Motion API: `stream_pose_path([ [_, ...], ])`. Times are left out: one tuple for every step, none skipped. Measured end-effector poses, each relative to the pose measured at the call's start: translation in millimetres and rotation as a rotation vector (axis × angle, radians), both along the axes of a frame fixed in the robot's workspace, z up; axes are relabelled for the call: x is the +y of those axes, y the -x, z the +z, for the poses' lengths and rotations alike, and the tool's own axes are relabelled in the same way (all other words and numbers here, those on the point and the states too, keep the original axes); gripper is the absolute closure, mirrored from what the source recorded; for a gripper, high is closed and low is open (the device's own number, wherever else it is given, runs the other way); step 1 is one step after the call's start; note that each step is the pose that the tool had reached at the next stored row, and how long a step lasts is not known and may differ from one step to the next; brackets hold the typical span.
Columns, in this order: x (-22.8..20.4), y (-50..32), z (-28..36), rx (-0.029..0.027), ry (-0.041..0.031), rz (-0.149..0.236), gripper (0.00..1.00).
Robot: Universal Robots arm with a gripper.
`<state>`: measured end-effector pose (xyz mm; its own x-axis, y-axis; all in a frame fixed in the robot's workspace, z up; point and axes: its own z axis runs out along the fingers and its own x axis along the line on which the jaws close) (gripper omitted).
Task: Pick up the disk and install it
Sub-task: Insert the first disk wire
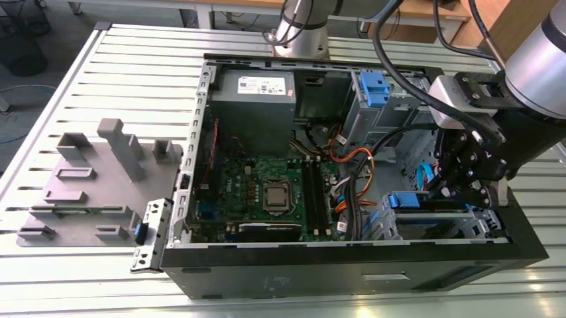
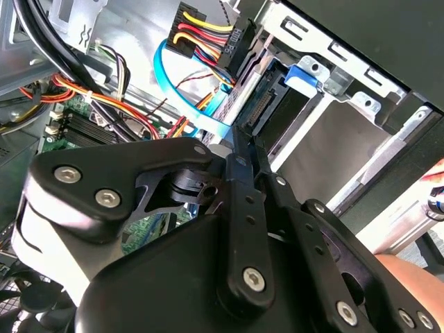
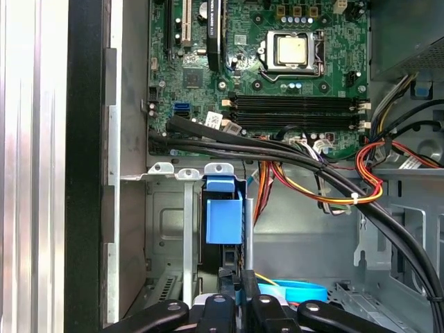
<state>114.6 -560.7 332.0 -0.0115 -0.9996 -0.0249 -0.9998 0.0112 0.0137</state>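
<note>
The disk (image 1: 415,201) stands on edge in the metal drive cage at the front corner of the open computer case, on the exterior view's right. Its blue plastic rail (image 3: 223,216) shows between the cage walls, and its connector end (image 2: 272,105) faces the case's inside. My black gripper (image 1: 455,193) hangs inside the case right at that cage. Its fingers look shut together, tips (image 2: 237,142) at the disk's connector end, with nothing seen between them. In the first wrist view the gripper (image 3: 239,281) sits just behind the blue rail.
The green motherboard (image 1: 265,192) covers part of the case floor. A grey power-supply box (image 1: 256,89) sits at the back, a blue latch on a grey cage (image 1: 373,86) beside it. Black and orange cables (image 3: 312,173) and a blue flat cable (image 2: 170,90) run close by. A grey fixture (image 1: 97,179) lies outside.
</note>
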Motion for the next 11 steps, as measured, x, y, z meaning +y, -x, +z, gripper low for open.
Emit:
stream_pose_path([
  [0.0,0.0,-0.1,0.0000,-0.0002,0.000,0.84],
  [0.0,0.0,-0.5,0.0000,-0.0003,0.000,0.84],
  [0.0,0.0,-1.1,0.0000,-0.0001,0.000,0.84],
  [0.0,0.0,-1.3,0.0000,0.0003,0.000,0.84],
  [0.0,0.0,-1.3,0.0000,0.0004,0.000,0.84],
  [0.0,0.0,-1.3,0.0000,0.0004,0.000,0.84],
  [0.0,0.0,-1.4,0.0000,0.0004,0.000,0.84],
  [0.0,0.0,-1.5,0.0000,0.0003,0.000,0.84],
  [0.0,0.0,-1.5,0.0000,0.0002,0.000,0.84],
  [0.0,0.0,-1.5,0.0000,0.0002,0.000,0.84],
  [0.0,0.0,-1.6,0.0000,-0.0001,0.000,0.84],
])
